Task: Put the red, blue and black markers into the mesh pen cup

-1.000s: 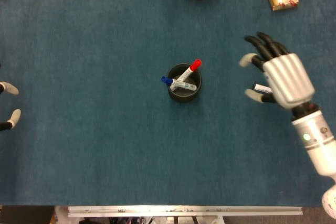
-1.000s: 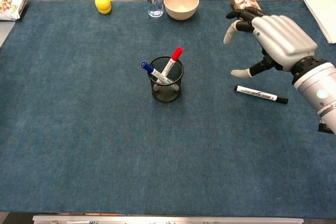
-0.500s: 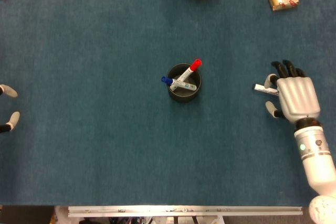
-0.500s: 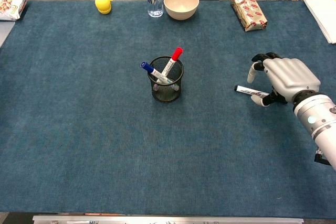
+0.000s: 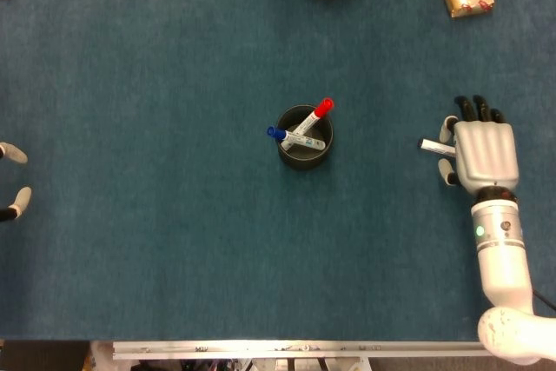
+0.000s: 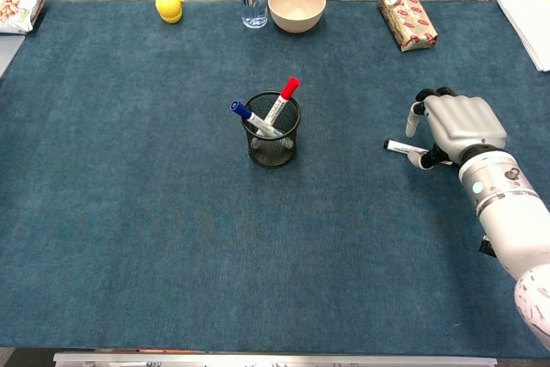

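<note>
— Black marker with a white barrel point(image 6: 404, 149): where is it?

— At the right of the frame, flat on the blue felt table point(image 6: 129, 212), well apart from the black mesh pen cup point(image 6: 272, 142) at centre. Only its left end shows; the rest is hidden under the right hand point(image 6: 454, 125).

— How is that arm posed?

— In the head view the white forearm comes up from the lower right corner, nearly vertical, and the silver back of the right hand point(image 5: 483, 152) faces the camera, palm down over the marker.

— Is the hand gripping it?

— Not yet; the thumb and finger are still open, standing apart on either side of the barrel.

— Which way does the marker run?

— Left to right across the frame, tilted slightly down to the right in the chest view.

— And the others?

— The red-capped marker point(image 6: 282, 98) and blue-capped marker point(image 6: 250, 118) lean crossed inside the cup, caps up. Only fingertips of the left hand point(image 5: 12, 178) show at the left edge of the head view.
</note>
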Tool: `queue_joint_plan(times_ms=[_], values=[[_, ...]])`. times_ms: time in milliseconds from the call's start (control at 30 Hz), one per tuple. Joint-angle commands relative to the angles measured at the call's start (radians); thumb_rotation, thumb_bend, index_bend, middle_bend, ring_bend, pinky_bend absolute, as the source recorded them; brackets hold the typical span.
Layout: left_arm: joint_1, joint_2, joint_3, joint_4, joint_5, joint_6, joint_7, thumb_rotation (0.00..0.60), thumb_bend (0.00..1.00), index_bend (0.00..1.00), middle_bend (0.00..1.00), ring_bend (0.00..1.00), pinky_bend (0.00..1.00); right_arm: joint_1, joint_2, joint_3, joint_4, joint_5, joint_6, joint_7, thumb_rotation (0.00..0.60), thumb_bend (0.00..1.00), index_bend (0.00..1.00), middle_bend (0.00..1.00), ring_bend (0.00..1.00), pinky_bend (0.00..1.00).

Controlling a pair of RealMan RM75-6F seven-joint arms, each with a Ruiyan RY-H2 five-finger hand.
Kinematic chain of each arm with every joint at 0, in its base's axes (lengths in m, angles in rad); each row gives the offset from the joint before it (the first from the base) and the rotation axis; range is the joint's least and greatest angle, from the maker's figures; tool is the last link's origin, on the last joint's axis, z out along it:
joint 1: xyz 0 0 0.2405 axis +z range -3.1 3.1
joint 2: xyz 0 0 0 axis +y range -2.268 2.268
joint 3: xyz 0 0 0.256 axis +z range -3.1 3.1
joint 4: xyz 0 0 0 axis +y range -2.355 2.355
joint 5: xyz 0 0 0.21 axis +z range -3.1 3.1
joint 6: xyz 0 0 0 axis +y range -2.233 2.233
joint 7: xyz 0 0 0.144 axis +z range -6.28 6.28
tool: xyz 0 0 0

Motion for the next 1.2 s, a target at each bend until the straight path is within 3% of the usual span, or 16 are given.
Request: queue_joint_plan(times_ms=[33,1200], values=[[0.000,0.000,0.000,0.001,0.000,-0.001,-0.001,0.600,0.29,0.40,0.06,0.01,0.00,0.009,-0.017,0.009,0.020,0.022,0.006,-0.017,0.600,0.26,0.49,0.17,0.09,0.20],[0.009,0.003,0.005,0.009,0.007,0.000,-0.018,0.600,0.29,0.40,0.06,0.01,0.00,0.072,-0.102,0.023,0.165,0.110,-0.049,-0.035,0.600,0.27,0.49,0.17,0.09,0.20]])
